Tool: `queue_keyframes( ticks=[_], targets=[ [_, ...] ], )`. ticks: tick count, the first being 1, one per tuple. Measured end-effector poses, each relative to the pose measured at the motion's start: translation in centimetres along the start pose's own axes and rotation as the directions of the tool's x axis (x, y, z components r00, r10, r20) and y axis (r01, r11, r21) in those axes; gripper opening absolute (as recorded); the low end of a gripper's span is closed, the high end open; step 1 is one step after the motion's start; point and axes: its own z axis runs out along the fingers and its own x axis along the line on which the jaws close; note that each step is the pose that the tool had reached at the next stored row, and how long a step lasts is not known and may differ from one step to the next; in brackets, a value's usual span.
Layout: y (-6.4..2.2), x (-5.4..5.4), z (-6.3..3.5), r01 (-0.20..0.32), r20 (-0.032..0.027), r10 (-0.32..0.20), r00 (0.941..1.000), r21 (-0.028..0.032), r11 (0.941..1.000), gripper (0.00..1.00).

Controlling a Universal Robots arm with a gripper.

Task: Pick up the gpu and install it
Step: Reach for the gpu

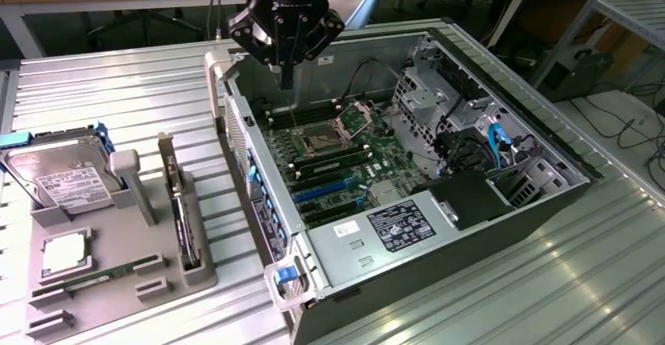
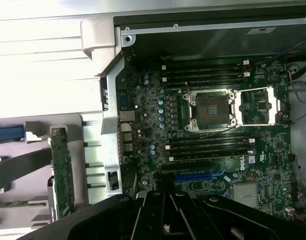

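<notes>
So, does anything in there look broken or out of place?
Nothing looks broken or spilled. One oddity: the processor socket on the motherboard has its metal cover flipped open and looks empty. The gpu stands upright in its grey holder beside the case.

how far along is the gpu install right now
Done: nothing yet. The gpu stands on edge in the grey holder beside the pc case. In hand: nothing. The gripper is shut and empty above the motherboard. Left: the pickup and seating the card in the case.
</notes>
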Motion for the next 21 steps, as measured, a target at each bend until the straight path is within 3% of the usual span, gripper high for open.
queue_keyframes(
  ticks=[21],
  targets=[
    [-0.1,1.3,-0.04,0.0,0.0,0.0,1.0,0.0,1.0,0.11]
  ],
)
